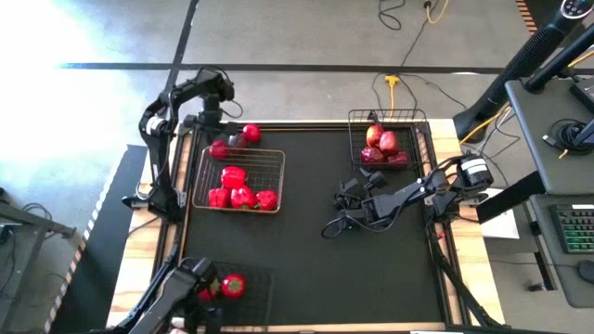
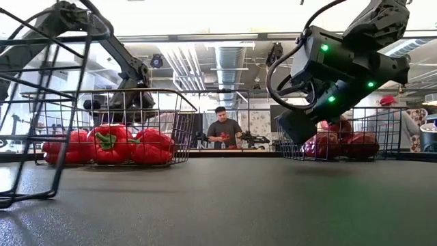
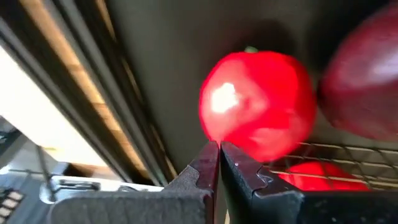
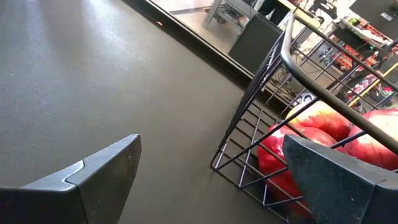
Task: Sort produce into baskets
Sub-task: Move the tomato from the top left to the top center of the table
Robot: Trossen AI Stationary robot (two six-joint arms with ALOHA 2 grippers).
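At the table's far left corner, 3 loose pieces remain outside the baskets: 2 tomatoes [image 1: 251, 133] and a dark apple [image 1: 220, 148], just beyond the pepper basket [image 1: 206, 165] with 4 red peppers [image 1: 239, 190]. The left gripper [image 3: 219, 162], fingers pressed together and empty, hangs right over them, one tomato directly ahead of its tips; it is clearly the nearer arm. The right gripper [image 1: 357, 206], jaws spread wide and empty, hovers mid-table beside the apple basket [image 1: 356, 130]. No readable writing appears.

Wire basket [image 2: 109, 126] at 9 o'clock holds red peppers [image 2: 109, 145]; apple basket [image 2: 355, 133] at 3 o'clock; person [image 2: 222, 130] behind tabletop [image 2: 218, 198].
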